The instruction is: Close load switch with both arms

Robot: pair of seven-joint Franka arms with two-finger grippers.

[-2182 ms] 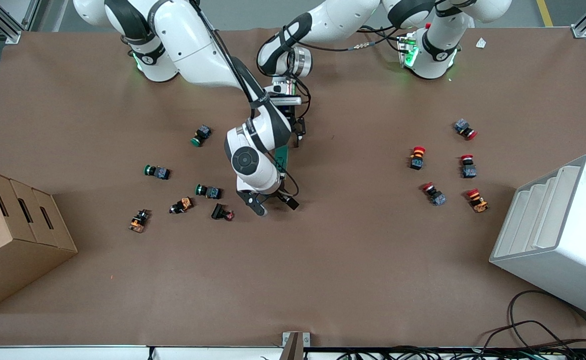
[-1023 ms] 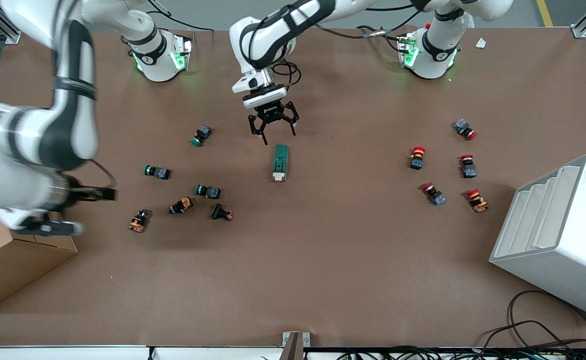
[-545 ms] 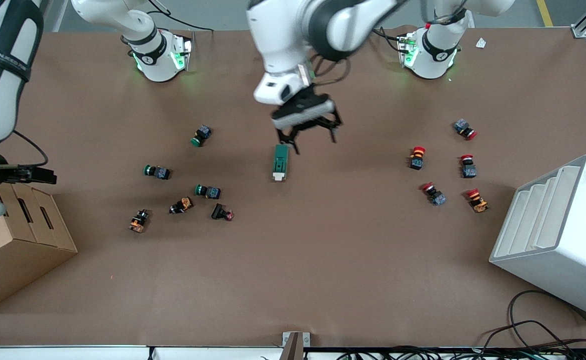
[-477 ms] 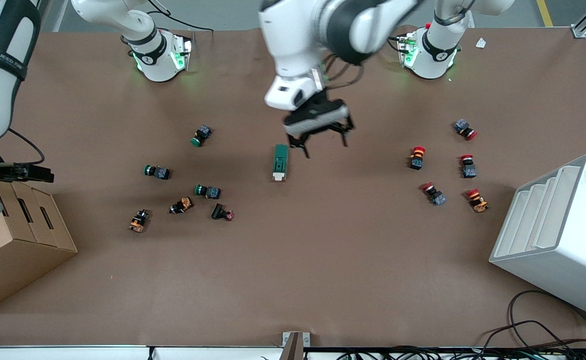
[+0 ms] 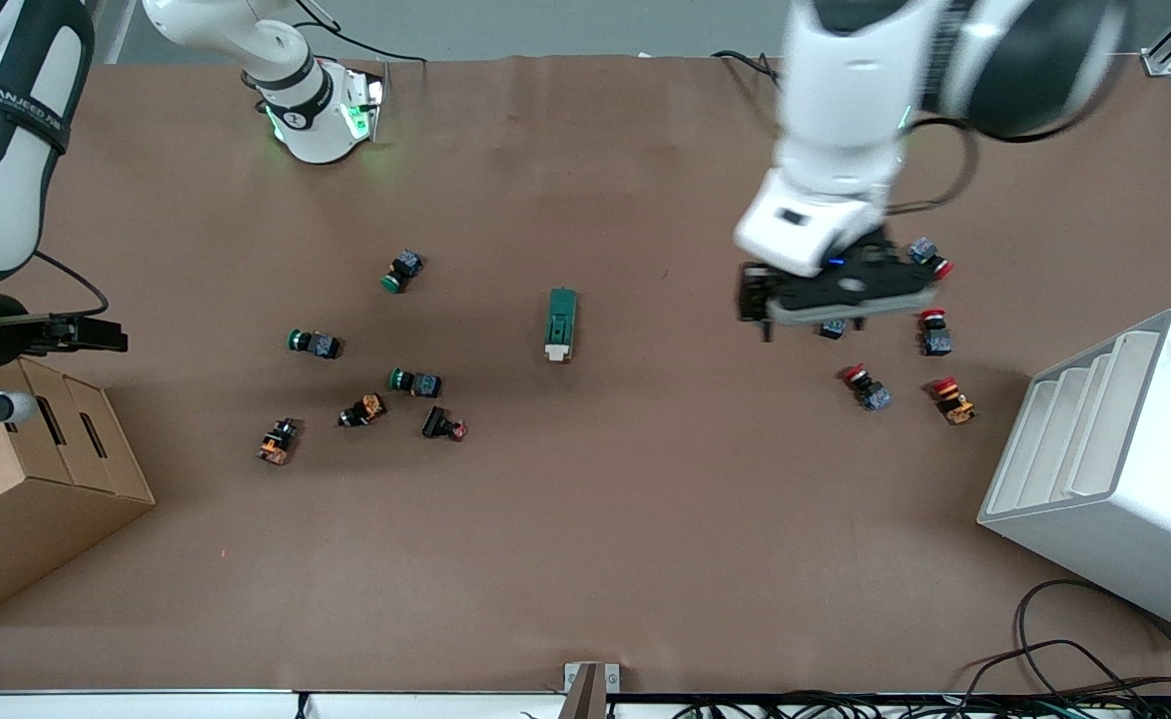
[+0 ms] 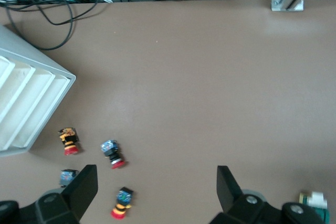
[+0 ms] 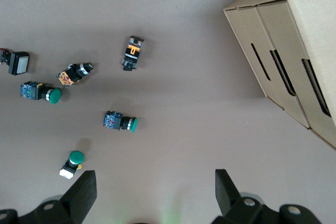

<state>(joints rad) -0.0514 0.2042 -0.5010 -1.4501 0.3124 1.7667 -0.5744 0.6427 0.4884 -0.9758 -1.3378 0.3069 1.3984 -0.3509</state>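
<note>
The load switch (image 5: pixel 562 323), a narrow dark-green block with a white handle end nearer to the front camera, lies alone mid-table. A corner of it shows in the left wrist view (image 6: pixel 313 200). My left gripper (image 5: pixel 838 308) is open and empty, up over the red push-buttons (image 5: pixel 834 311) toward the left arm's end; its fingers (image 6: pixel 84 187) frame bare table and two red buttons (image 6: pixel 122 203). My right gripper (image 5: pixel 51 371) is open and empty high over bare table beside the cardboard box (image 5: pixel 36 469); its fingers (image 7: pixel 226 190) stand wide apart.
Green-capped and orange push-buttons (image 5: pixel 415 381) lie scattered toward the right arm's end, also in the right wrist view (image 7: pixel 119 123). A white slotted rack (image 5: pixel 1114 469) stands toward the left arm's end. Cables (image 5: pixel 1074 649) lie at the table's front edge.
Both grippers have left the load switch. My left gripper swung from over it toward the left arm's end, over the red buttons. My right gripper swung out to the cardboard box.
</note>
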